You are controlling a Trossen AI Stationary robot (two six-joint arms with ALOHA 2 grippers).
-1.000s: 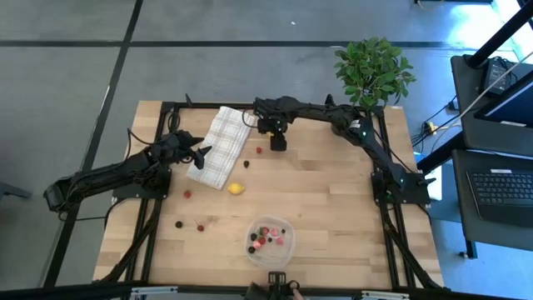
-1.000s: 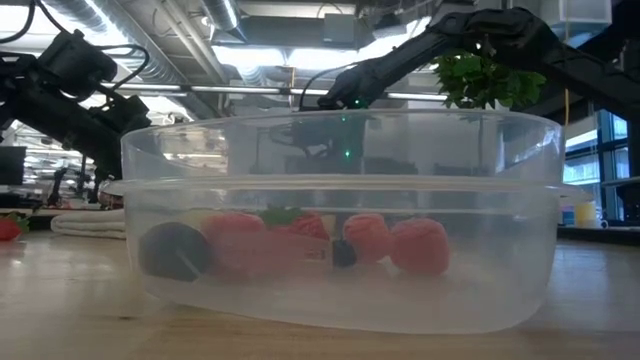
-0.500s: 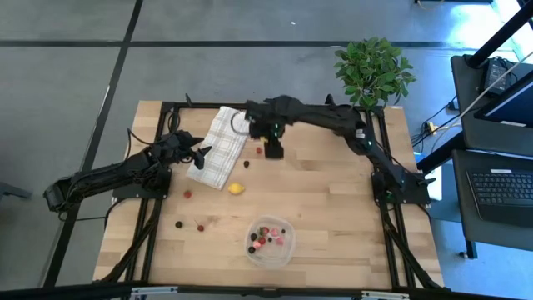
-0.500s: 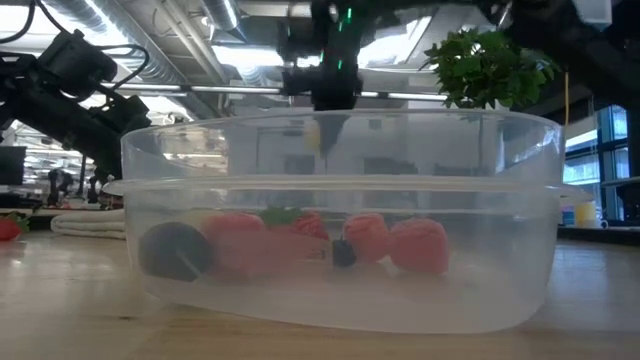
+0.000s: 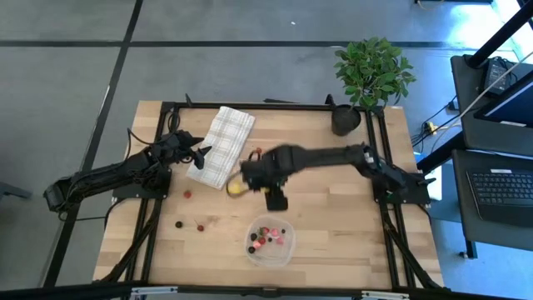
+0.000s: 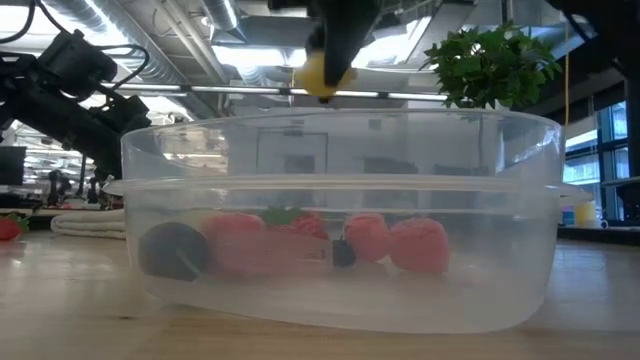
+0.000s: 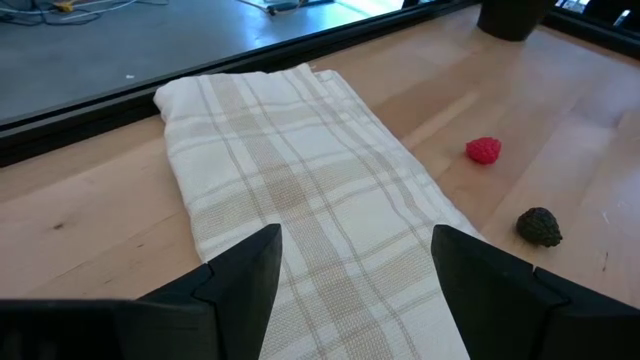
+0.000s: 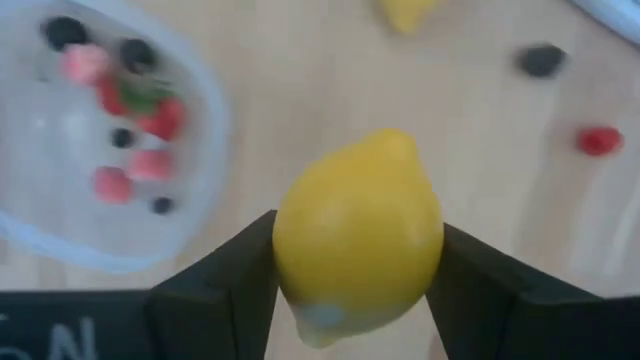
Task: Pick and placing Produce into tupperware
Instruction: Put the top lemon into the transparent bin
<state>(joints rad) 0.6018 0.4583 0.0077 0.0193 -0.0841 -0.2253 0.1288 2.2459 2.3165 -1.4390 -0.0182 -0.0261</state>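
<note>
My right gripper [image 5: 275, 201] is shut on a yellow lemon [image 8: 358, 232] and hangs above the table between the far lemon and the tupperware; in the low view the held lemon [image 6: 322, 75] shows above the container's rim. The clear round tupperware [image 5: 270, 240] near the front edge holds several red, pink and dark berries [image 6: 300, 245]. A second lemon [image 5: 236, 188] lies on the wood. My left gripper [image 5: 202, 152] is open and empty at the near-left edge of the checked cloth [image 7: 300, 200]. My right gripper pinches the lemon by its two opposite sides [image 8: 288, 250] between its two fingers [image 8: 225, 295]. The fingers point down from above. The lemon is lifted clear of the table, one pointed end toward the camera.
Loose berries lie on the wood left of the tupperware [image 5: 188, 194] [image 5: 179, 223] [image 5: 200, 226], and a red one [image 7: 483, 150] and a dark one [image 7: 539, 226] beside the cloth. A potted plant [image 5: 371, 71] with its black pot [image 5: 346, 119] stands at the far right corner.
My right gripper has travelled from the far side of the table, beside the cloth, toward the near edge and the tupperware. In the low view it has come forward until the yellow lemon shows just above the container's rim.
</note>
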